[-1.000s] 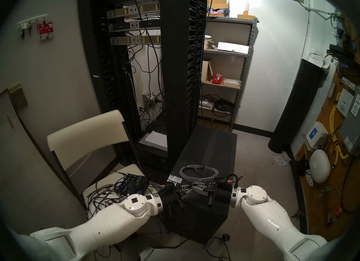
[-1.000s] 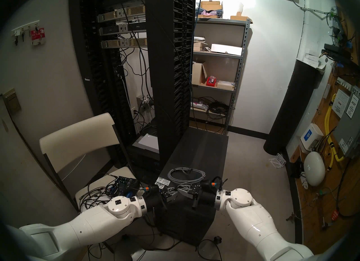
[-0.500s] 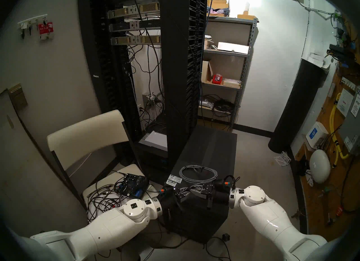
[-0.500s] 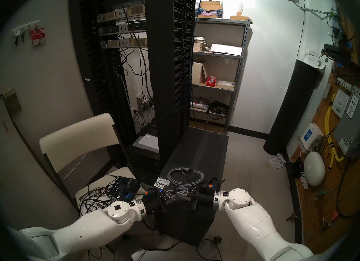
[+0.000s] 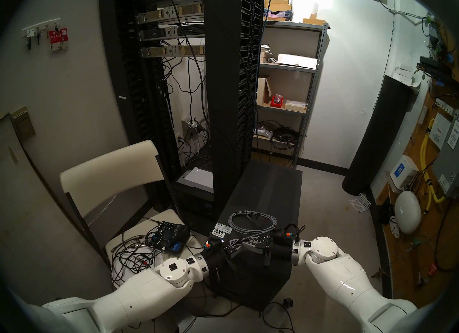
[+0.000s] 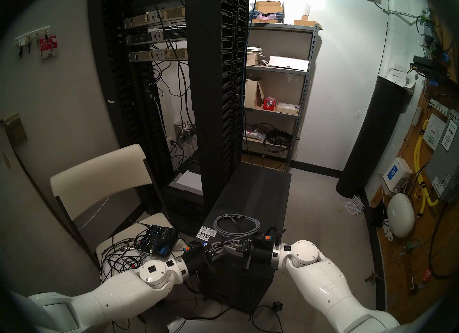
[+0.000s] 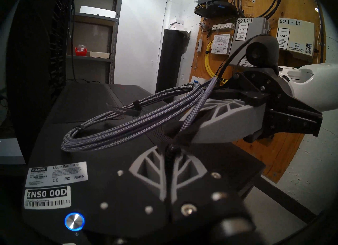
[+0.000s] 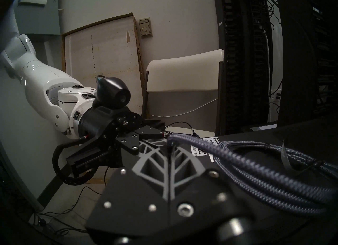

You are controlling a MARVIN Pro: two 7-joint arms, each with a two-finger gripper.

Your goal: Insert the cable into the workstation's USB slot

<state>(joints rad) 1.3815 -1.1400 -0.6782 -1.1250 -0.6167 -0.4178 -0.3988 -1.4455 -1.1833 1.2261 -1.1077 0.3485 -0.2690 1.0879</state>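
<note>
- Both sets of jaws pressed together on the cable (image 5: pixel 252 222): left gripper (image 7: pixel 171 152) pinches the dark end piece of the cord, right gripper (image 7: pixel 182 131) pinches the braided strand just beside it. In the wrist views the two sets of fingertips look near touching.
- Rest of the cable – a tied loop – lies on top of the workstation (image 5: pixel 268 191), near its front edge, just behind the white barcode sticker (image 7: pixel 48 196).
- Plug tip itself: can't see it, hidden btwn the fingers.
- Step in hand, prob.: re-gripping / handing over the plug end above the front edge – not yet inserting.
- USB slot not visible in any view; likely on the front near the lit power button (image 7: pixel 74 221), but can't confirm.
- Next move needs: one firm hold w/ plug pointing out, other hand letting go, then line the plug up w/ the slot and push straight – slack from the loop must follow freely.
</note>
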